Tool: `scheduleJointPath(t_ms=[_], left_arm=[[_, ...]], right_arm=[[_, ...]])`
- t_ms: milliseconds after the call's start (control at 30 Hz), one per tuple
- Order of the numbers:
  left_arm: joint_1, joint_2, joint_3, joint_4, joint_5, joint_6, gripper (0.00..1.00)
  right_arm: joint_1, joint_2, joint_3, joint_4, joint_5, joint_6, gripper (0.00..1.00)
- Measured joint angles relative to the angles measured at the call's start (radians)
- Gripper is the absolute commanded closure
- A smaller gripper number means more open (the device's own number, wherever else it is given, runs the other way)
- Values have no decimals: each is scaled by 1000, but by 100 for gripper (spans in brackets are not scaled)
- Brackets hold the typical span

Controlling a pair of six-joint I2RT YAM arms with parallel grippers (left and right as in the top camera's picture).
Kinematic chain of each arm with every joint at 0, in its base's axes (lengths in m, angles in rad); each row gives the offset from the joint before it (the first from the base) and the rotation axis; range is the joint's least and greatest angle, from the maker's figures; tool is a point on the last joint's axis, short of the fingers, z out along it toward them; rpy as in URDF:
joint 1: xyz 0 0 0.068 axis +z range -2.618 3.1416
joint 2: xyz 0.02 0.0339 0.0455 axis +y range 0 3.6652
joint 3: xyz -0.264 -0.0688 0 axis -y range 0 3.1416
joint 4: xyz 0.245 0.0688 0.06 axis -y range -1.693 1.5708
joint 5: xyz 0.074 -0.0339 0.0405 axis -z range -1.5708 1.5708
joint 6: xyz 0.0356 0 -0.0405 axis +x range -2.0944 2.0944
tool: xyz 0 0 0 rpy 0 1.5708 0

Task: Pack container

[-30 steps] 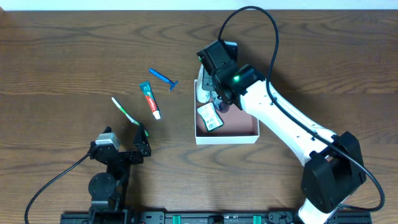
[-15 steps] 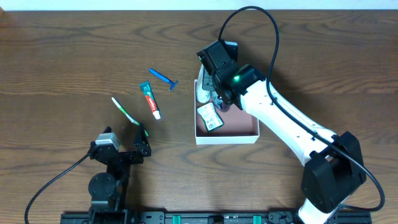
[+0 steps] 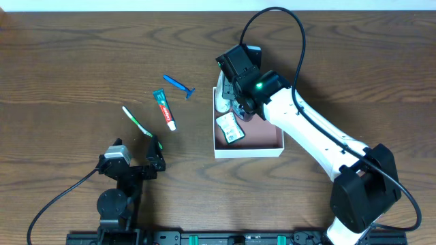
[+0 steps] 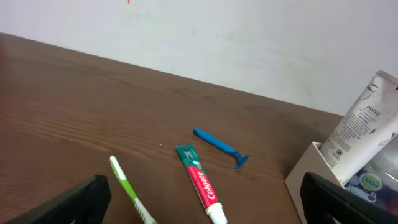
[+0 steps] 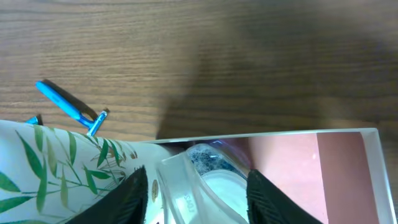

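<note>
Overhead camera, senior inspector asks: what lies nearest on the left?

Junior: The left tool (image 3: 155,154) is parked low by the near edge of the table (image 3: 61,61). Its fingers are spread wide with nothing between them. Just beyond its tip lies the toothbrush (image 3: 135,120), then the toothpaste (image 3: 164,109), then the razor (image 3: 178,85). Each lies apart from the others, and all are outside the box.

Senior: And the container?

Junior: The container (image 3: 248,152) sits right of centre, under the right arm. A packet (image 3: 230,127) lies flat by its left wall. Farther in, a white tube (image 3: 222,99) leans across the far wall. I judge it was propped there because the corner is crowded.

Senior: Right tool?

Junior: The right tool (image 5: 198,177) is down in the far left corner, with a finger on either side of a clear jar (image 5: 211,193). Whether it is clamped or slack, I cannot tell.

Senior: Room to work?

Junior: The box's right half is bare floor, ample for the three loose items. One risk is noted: the tube rests on the rim and could tip when that arm lifts.
</note>
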Motion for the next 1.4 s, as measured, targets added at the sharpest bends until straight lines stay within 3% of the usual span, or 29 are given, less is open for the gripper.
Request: scheduleJointPath(t_ms=[667, 1033, 1400], left_arm=[[0, 0, 0, 0, 0, 0, 2], [0, 0, 0, 0, 0, 0, 2], [0, 0, 0, 0, 0, 0, 2]], right_arm=[[-39, 0, 0, -17, 21, -64, 43], [-42, -5, 0, 5, -25, -153, 34], [-80, -203, 2, -72, -97, -183, 29]])
